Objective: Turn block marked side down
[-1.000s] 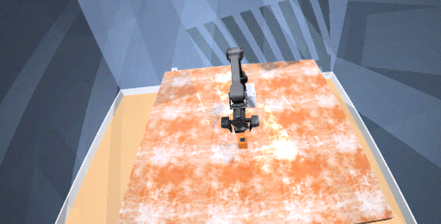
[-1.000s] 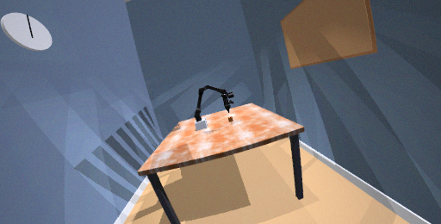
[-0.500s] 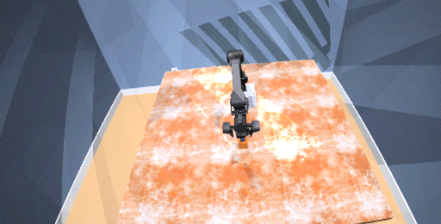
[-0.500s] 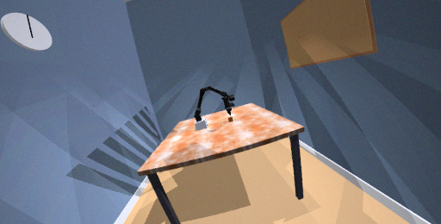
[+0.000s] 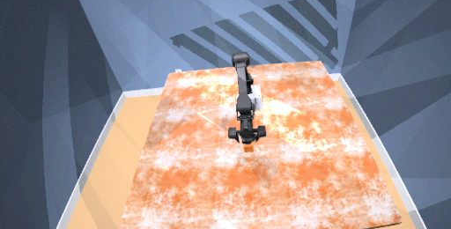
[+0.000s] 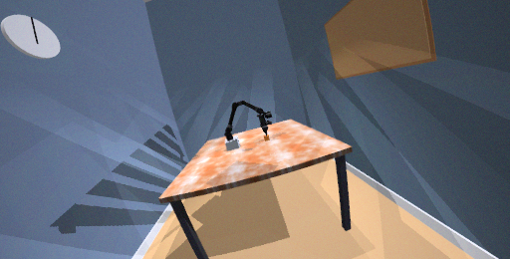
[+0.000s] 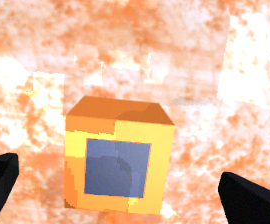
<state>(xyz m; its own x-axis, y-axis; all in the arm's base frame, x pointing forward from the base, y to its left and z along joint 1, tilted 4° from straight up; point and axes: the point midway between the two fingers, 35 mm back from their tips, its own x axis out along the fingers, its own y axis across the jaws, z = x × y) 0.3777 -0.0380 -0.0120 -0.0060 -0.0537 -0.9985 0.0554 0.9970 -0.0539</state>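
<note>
A mottled orange table (image 5: 308, 182) carries a black robot arm (image 5: 242, 90) whose gripper (image 5: 247, 139), jaws spread wide and empty, hangs directly above a small orange block (image 7: 118, 156), blue marked side facing up.

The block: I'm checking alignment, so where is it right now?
The block rests on the table, centred under the open pincer in the wrist view, marked side up.

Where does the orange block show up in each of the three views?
Top: block just below the open hand, mid-table.
Exterior: tiny block under the hand, on the table's far part.
Wrist: block at centre, blue marked side facing the camera.
Shared landmark: the hand's two dark fingers flank it.
</note>
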